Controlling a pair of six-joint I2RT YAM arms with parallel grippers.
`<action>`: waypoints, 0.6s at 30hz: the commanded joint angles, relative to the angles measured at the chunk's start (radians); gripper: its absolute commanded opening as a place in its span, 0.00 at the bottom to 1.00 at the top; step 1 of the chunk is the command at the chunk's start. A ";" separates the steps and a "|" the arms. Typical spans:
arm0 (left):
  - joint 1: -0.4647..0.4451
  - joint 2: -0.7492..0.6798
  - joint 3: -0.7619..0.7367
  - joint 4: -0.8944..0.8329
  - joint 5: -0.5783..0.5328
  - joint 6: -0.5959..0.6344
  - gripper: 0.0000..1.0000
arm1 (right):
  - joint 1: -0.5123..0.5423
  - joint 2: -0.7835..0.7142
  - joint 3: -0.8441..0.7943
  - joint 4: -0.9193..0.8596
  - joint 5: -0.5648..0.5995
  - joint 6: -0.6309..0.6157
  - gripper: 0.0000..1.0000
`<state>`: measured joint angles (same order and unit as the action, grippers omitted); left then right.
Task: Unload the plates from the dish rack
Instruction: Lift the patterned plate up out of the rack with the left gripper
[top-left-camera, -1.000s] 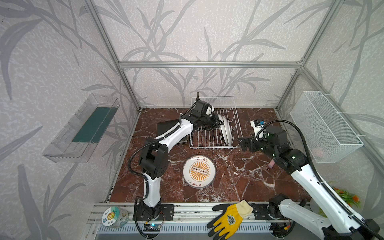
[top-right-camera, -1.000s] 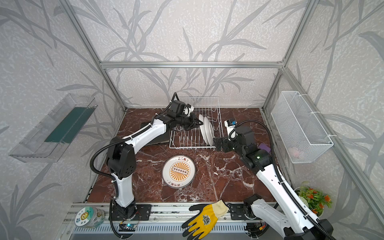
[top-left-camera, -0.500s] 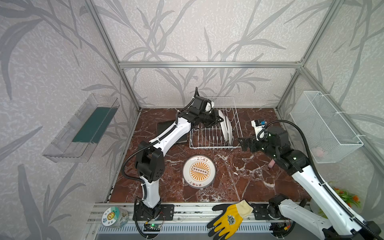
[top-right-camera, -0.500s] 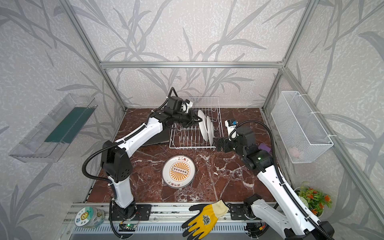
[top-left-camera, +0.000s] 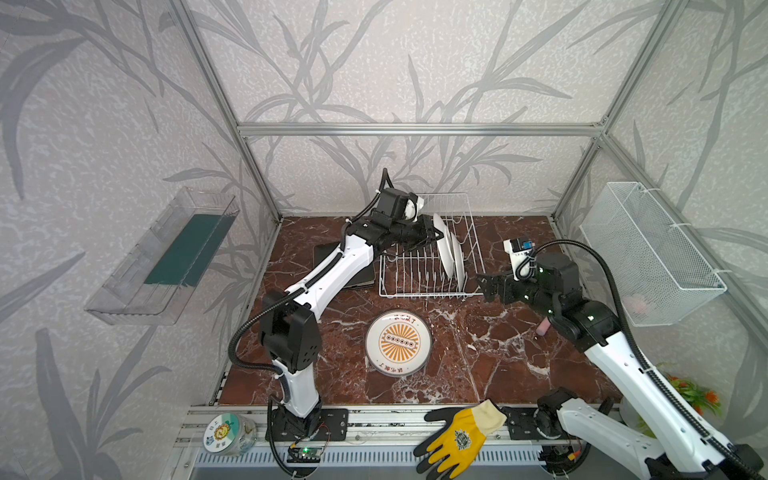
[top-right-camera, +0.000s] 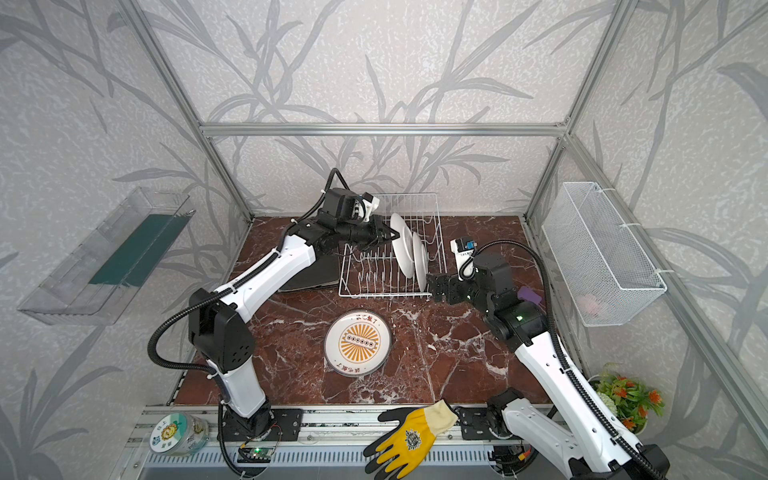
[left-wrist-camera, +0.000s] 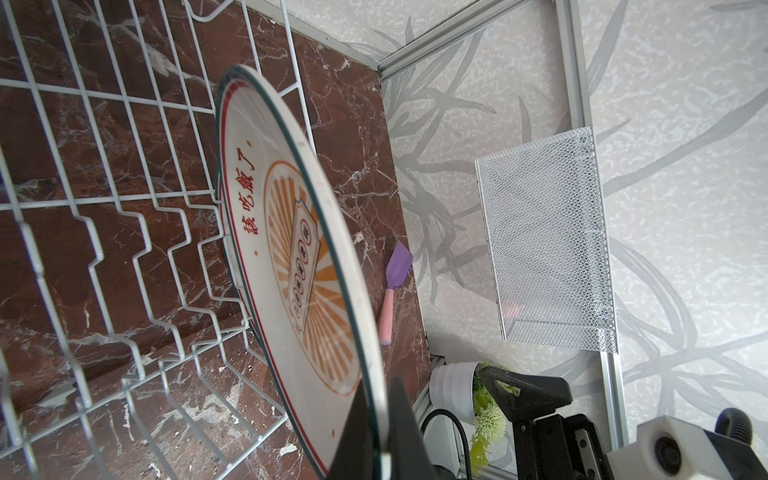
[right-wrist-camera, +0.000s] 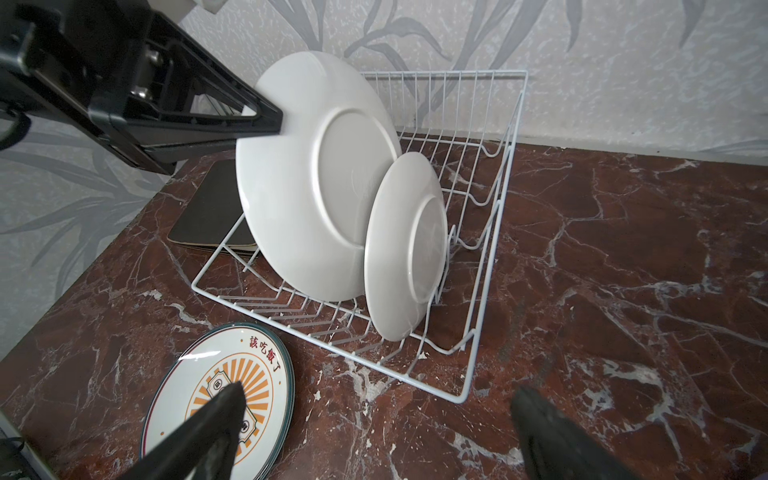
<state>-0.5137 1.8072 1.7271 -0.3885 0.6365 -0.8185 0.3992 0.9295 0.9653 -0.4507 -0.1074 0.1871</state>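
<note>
The white wire dish rack (top-left-camera: 432, 296) (top-right-camera: 386, 296) stands at the back of the marble table. My left gripper (top-left-camera: 432, 237) (top-right-camera: 390, 237) (left-wrist-camera: 380, 440) is shut on the rim of a large round plate (top-left-camera: 442, 249) (top-right-camera: 401, 245) (left-wrist-camera: 291, 249) (right-wrist-camera: 307, 178), which tilts with its lower edge inside the rack. A smaller white plate (top-left-camera: 457, 259) (right-wrist-camera: 407, 245) stands upright just to its right. Another sunburst plate (top-left-camera: 398, 343) (right-wrist-camera: 216, 390) lies flat in front of the rack. Black square plates (top-right-camera: 316, 274) (right-wrist-camera: 212, 208) are stacked left of the rack. My right gripper (top-left-camera: 482, 282) (right-wrist-camera: 380, 388) hangs open and empty by the rack's right front corner.
A purple spatula (left-wrist-camera: 397, 270) (top-right-camera: 530, 296) lies on the table to the right of the rack. A white mesh basket (top-left-camera: 648, 253) hangs on the right wall and a clear tray (top-left-camera: 162, 253) on the left. A yellow glove (top-left-camera: 457, 436) rests on the front rail.
My left arm has drawn back and up a little, and the large plate it holds has risen and tilted within the rack. The right arm has barely moved.
</note>
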 joint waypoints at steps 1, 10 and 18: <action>0.014 -0.059 -0.006 0.065 0.021 0.011 0.00 | -0.005 -0.011 -0.004 0.034 -0.012 0.000 0.99; 0.038 -0.093 -0.034 0.065 0.014 0.016 0.00 | -0.005 -0.011 -0.005 0.042 -0.020 0.004 0.99; 0.061 -0.117 -0.044 0.060 -0.003 0.019 0.00 | -0.005 -0.006 -0.002 0.049 -0.025 0.010 0.99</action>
<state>-0.4603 1.7542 1.6848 -0.3824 0.6308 -0.8177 0.3988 0.9295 0.9653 -0.4290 -0.1181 0.1913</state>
